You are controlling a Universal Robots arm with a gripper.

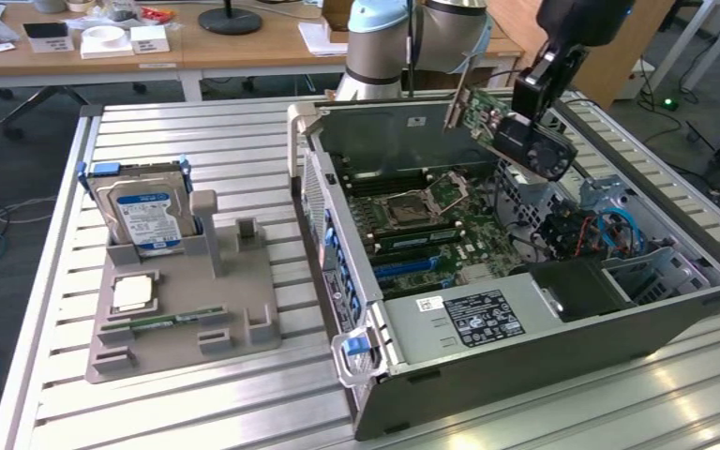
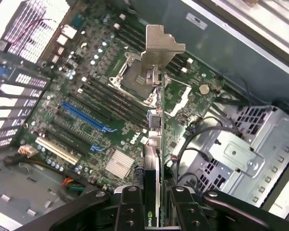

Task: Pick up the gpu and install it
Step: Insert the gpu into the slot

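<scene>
One gpu (image 1: pixel 520 134), pinched by the gripper (image 1: pixel 529 111) and held in the air over the far part of the open case (image 1: pixel 547 347). Tilted, fan face toward the exterior view's right, silver bracket (image 1: pixel 457 101) toward its left. From the wrist: gpu (image 2: pixel 158 120) edge-on, gripper (image 2: pixel 156 207) clamped on its near end, one of the fingers (image 2: pixel 130 211) on each face, bracket (image 2: pixel 161 48) at the far end above the socket (image 2: pixel 135 77) of the motherboard (image 2: pixel 101 115). Clear of the slots. Well apart on the tabletop (image 1: pixel 185 141), at the exterior view's left: a hard drive (image 1: pixel 145 214) upright in a grey holder (image 1: pixel 217 309).
</scene>
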